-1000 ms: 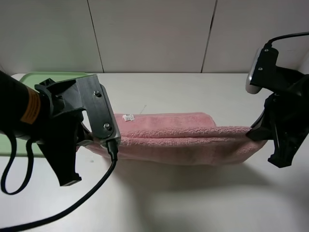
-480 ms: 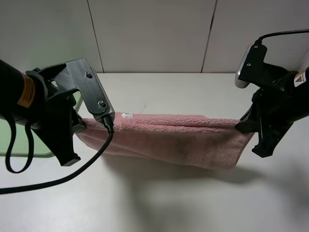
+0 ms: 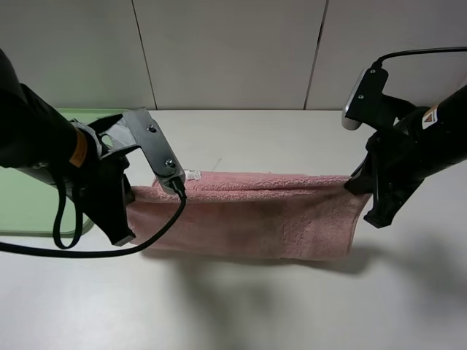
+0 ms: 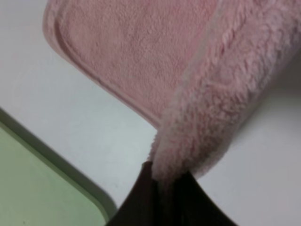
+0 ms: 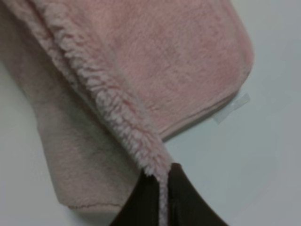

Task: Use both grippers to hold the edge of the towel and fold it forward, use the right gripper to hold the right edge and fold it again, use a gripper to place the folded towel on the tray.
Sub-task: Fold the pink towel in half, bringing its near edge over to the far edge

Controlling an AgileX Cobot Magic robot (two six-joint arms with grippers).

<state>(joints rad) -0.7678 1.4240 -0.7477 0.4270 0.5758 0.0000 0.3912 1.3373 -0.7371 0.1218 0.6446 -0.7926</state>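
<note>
The pink towel (image 3: 248,219) hangs stretched between my two grippers, its upper edge (image 3: 263,179) lifted off the table and its lower part draping down. A small white label (image 3: 193,176) shows near its left top. My left gripper (image 3: 131,197) is shut on the left end of the edge, and my right gripper (image 3: 359,186) is shut on the right end. In the left wrist view the fingers (image 4: 141,202) pinch fluffy towel (image 4: 155,61), with the tray (image 4: 37,188) beside them. The right wrist view shows the fingers (image 5: 188,202) clamped on the towel (image 5: 178,61).
The light-green tray (image 3: 29,211) lies at the table's left, partly behind my left arm. A small clear strip (image 5: 233,106) sits on the white table beside the towel's corner. A panelled wall (image 3: 233,51) bounds the back.
Both grippers have carried the towel's edge toward the back of the table. The cloth, already lifted a second ago, now hangs slightly deeper.
</note>
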